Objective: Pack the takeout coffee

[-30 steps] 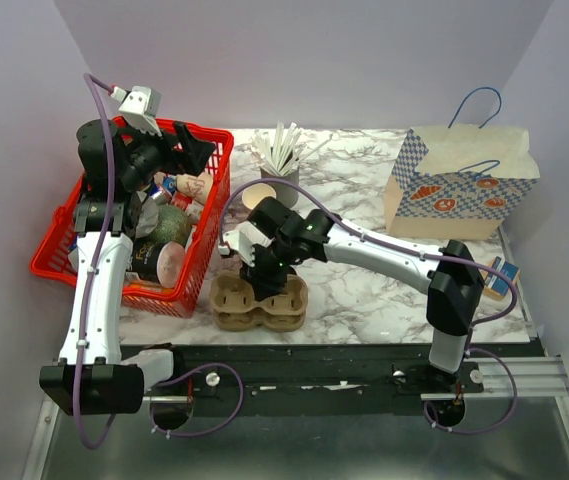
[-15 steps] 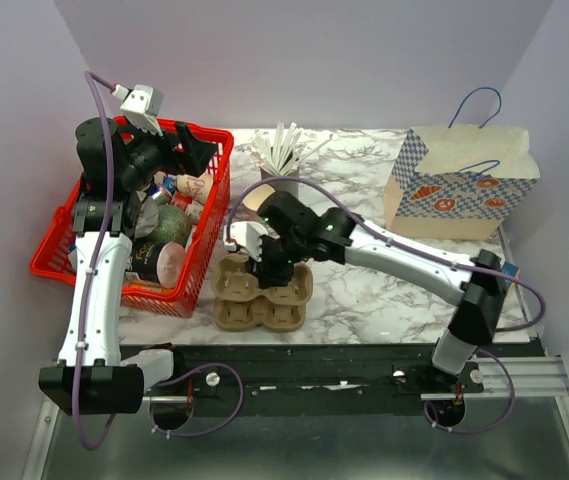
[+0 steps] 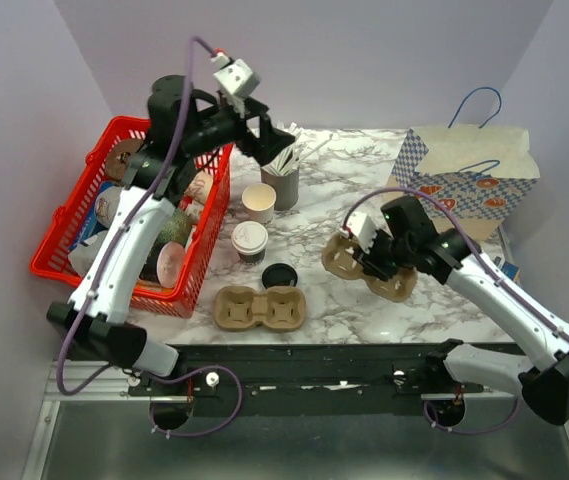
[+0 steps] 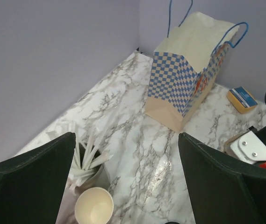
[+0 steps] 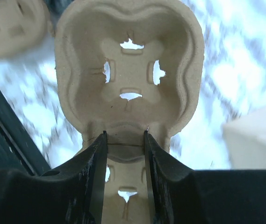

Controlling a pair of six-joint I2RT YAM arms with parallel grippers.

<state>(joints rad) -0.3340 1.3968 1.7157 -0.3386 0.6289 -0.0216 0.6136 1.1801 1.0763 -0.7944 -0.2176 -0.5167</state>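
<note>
The takeout coffee, a dark cup with a white lid, stands on the marble just right of the red basket. No gripper touches it. My right gripper is shut on a brown pulp cup carrier and holds it above the table's middle right. In the right wrist view its fingers pinch the carrier at the bridge between two cup wells. My left gripper hangs open and empty, high over the back of the table. The coffee is out of the left wrist view.
A second carrier lies near the front edge, with a round black lid behind it. An open cream cup and a grey cup of straws stand behind the coffee. A checked paper bag stands back right.
My right gripper lifted one carrier off the one at the front and carried it right. The left arm swung away from above the basket, up and right. Coffee, cream cup and black lid now show.
</note>
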